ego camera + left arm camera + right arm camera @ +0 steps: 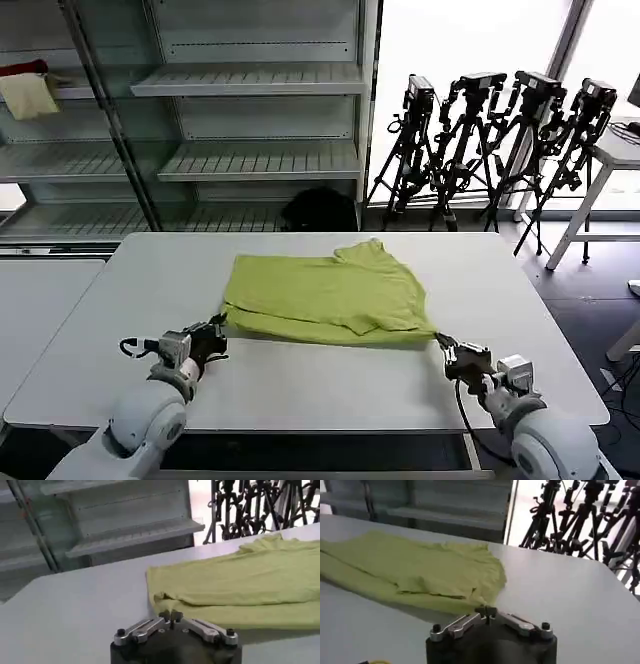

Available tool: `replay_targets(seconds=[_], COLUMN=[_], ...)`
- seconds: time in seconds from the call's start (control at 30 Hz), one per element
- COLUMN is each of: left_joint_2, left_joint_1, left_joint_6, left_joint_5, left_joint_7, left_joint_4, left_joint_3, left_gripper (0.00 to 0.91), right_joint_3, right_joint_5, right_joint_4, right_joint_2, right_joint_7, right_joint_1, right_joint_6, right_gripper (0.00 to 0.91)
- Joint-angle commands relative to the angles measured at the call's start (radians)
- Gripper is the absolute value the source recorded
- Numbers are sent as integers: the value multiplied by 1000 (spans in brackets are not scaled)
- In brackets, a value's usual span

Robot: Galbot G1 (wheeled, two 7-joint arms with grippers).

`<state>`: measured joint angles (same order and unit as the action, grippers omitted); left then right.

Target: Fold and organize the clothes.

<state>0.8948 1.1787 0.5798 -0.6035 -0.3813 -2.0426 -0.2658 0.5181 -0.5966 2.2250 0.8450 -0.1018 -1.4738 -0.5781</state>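
The clothes are one lime yellow-green T-shirt (325,295), lying folded with its plain side up in the middle of the white table (300,385). My left gripper (219,333) is at its near-left corner, fingertips closed together on the cloth edge (161,602). My right gripper (443,345) is at the near-right corner, also shut, with the shirt's corner (479,601) pinched at its tips. In the left wrist view the left gripper (170,615) meets the shirt (240,582). In the right wrist view the right gripper (486,611) touches the shirt (420,570).
Grey shelving (250,120) stands behind the table, with a cream cloth and red piece (28,90) at its upper left. Black tripods (490,150) cluster at the back right beside a white table (615,150). A dark bag (320,210) lies on the bottom shelf.
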Motion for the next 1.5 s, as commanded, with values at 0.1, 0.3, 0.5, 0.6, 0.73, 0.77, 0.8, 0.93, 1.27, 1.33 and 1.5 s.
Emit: replay_targets(seconds=[0.1,0.3,0.5,0.6,0.73,0.77,0.8,0.93,1.27,1.33,1.5], left_joint_2=[-18,-2,-6,-6,-6,-8,-11,-15,-10,-10,-6], left_joint_1=[255,375,453,466,432,418,411,384,350,346,339], left_joint_6=[-1,-2,-2,-3,-3,-3,-3,-2,-3,-3,-3], left_joint_5=[41,120,168,179,178,175,168,157,157,155,154], left_joint_7=[-51,-82,-99,-96,-100,-101,-101,-98,-87,-87,-86], left_joint_4=[-177,-248,-302,-295,-270,-267,-264,-249,-230,-227,-228], left_joint_3=[-75,-90,-110,-116,-112,-109,-108,-99,-77,-77,-72], left_gripper=[0,0,0,0,0,0,0,0,0,0,0], right_joint_3=[54,107,163,177,175,175,176,174,1,-27,-68], right_joint_5=[-5,-2,-6,-6,-13,-8,-3,12,40,40,39], right_joint_4=[124,174,214,211,212,210,203,153,-24,-53,-98], right_joint_2=[-40,-63,-85,-95,-85,-82,-82,-68,-42,-39,-30], right_joint_7=[-2,3,8,4,-4,-6,-9,-18,32,38,53], right_joint_1=[-198,-297,-397,-420,-397,-383,-369,-276,-23,11,43], right_joint_6=[1,3,7,25,29,38,49,88,114,113,108], right_gripper=[0,0,0,0,373,504,584,877,635,564,564])
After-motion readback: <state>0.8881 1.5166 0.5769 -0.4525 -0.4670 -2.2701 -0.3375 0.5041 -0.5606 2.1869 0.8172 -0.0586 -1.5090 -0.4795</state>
